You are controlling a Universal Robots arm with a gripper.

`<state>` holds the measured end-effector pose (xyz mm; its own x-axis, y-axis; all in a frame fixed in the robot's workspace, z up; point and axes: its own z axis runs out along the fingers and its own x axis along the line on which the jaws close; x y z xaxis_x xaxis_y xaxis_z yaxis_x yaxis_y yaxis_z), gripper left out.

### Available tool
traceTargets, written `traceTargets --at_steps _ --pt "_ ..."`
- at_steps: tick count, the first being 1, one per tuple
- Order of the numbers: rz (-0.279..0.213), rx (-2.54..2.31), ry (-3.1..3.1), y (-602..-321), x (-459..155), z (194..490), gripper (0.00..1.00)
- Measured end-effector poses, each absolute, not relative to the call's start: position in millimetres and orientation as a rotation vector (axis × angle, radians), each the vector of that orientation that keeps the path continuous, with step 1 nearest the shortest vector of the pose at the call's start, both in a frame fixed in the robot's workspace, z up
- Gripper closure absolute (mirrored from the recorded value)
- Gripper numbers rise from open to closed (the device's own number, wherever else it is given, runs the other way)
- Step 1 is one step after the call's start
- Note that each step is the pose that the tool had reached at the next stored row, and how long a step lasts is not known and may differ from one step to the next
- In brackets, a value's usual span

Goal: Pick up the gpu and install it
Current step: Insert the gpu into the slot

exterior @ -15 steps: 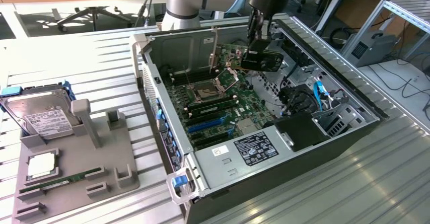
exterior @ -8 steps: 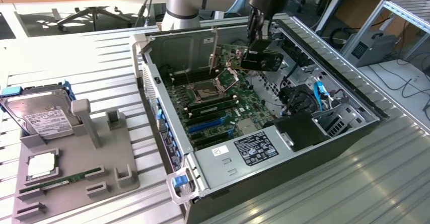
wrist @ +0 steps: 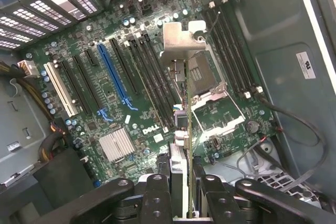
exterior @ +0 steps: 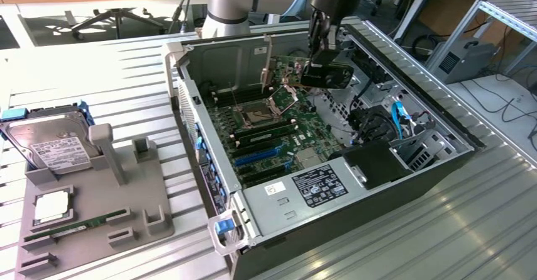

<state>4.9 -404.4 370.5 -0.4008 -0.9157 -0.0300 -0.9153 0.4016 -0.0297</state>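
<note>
At the exterior view's left lies a grey plastic parts tray (exterior: 126, 198). Rightward, over the open black-and-silver computer case (exterior: 285, 214), the black 2-fingered gripper (wrist: 181, 195) is clamped on the gpu (wrist: 184, 38), a thin dark card with a silver bracket, above the green motherboard (wrist: 94, 124). It is probably light, stiff and fragile, best held by its board edges.

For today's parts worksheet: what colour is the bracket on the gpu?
Silver: the bracket shows best in the wrist view.

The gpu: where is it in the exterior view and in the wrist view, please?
Exterior view: the gpu hangs inside the open computer case, held in the gripper.
Wrist view: the gpu stands edge-on, clamped in the gripper.
Shared landmark: the blue expansion slot.
</note>
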Motion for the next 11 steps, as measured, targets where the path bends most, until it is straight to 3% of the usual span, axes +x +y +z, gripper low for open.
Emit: traceTargets --at_steps 11 --pt "-0.012 -1.74 2.565 -404.4 4.9 370.5 0.73"
